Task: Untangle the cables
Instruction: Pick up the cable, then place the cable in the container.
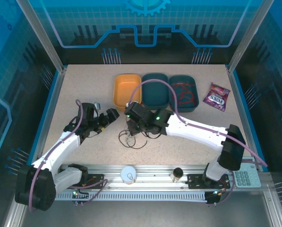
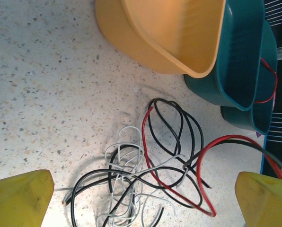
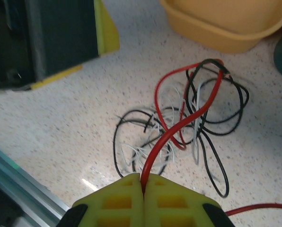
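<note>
A tangle of cables [image 1: 131, 138] lies on the speckled table in front of the bins. In the left wrist view the red cable [image 2: 150, 165], the black cable [image 2: 179, 124] and the white-grey cable [image 2: 124, 161] loop through each other. My right gripper [image 3: 142, 182] is shut on a strand of the red cable [image 3: 179, 125], which rises in a slack curve from the tangle over the black loops [image 3: 216, 165] and white strands [image 3: 141, 153]. My left gripper [image 2: 141, 203] hovers to the left of the tangle, its yellow fingers [image 2: 18, 198] wide apart and holding nothing.
An orange bin [image 1: 127, 90] and two teal bins [image 1: 155, 90] stand behind the tangle; the right teal bin [image 1: 193, 104] holds another red cable [image 1: 184, 92]. A candy bag [image 1: 215, 97] lies at the right. Two small cups [image 1: 128, 174] sit on the front rail.
</note>
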